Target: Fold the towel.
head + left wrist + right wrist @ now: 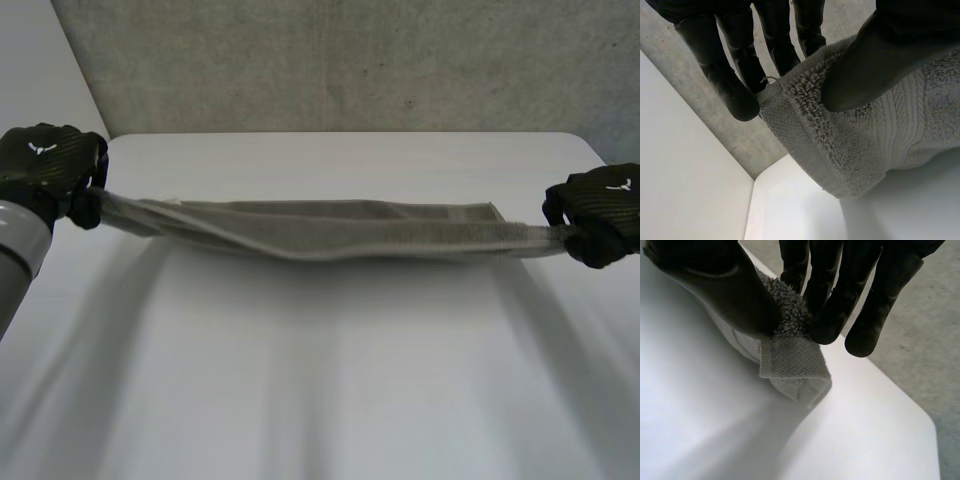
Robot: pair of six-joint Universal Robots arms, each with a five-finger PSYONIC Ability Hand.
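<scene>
A grey terry towel [330,232] hangs stretched in a long band above the white table [320,380], sagging a little in the middle. My left hand [50,165] is shut on its left end, and the left wrist view has the thumb [865,65] pressing the towel [865,145] against the fingers [740,95]. My right hand [598,212] is shut on the right end. There the thumb [725,295] and fingers [830,320] pinch a folded corner of the towel [795,362] well above the table [715,430].
A grey concrete wall [340,60] stands behind the table's far edge. The table's right far corner [925,425] lies beyond my right hand, with grey floor past it.
</scene>
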